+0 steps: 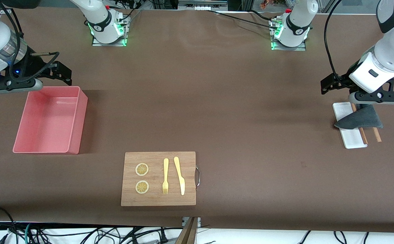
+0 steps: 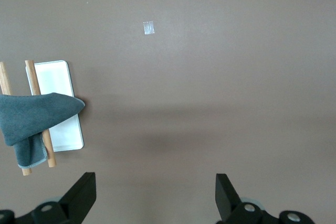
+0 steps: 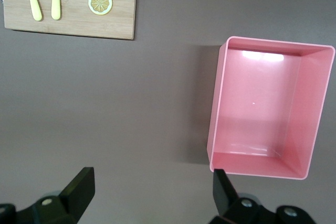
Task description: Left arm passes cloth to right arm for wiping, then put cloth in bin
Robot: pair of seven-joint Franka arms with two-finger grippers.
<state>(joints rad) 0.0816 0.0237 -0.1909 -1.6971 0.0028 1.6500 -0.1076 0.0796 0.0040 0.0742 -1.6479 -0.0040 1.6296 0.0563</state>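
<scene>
The cloth (image 1: 361, 118) shows its dark grey face and lies draped over two wooden sticks and a white tray at the left arm's end of the table. It also shows in the left wrist view (image 2: 31, 119). My left gripper (image 1: 327, 84) hangs open and empty over bare tabletop beside the tray, apart from the cloth; its own view (image 2: 156, 182) shows only table between the fingers. The pink bin (image 1: 76, 125) stands empty at the right arm's end and shows in the right wrist view (image 3: 218, 108). My right gripper (image 1: 64, 74) is open and empty over the table by the bin's corner, also seen in its own view (image 3: 152, 179).
A wooden cutting board (image 1: 156, 198) with two lemon slices, a yellow fork and a yellow knife lies nearer the front camera, mid-table. The white tray (image 1: 353, 139) and the wooden sticks (image 1: 376, 135) lie under the cloth. A small piece of tape (image 2: 148, 27) is on the tabletop.
</scene>
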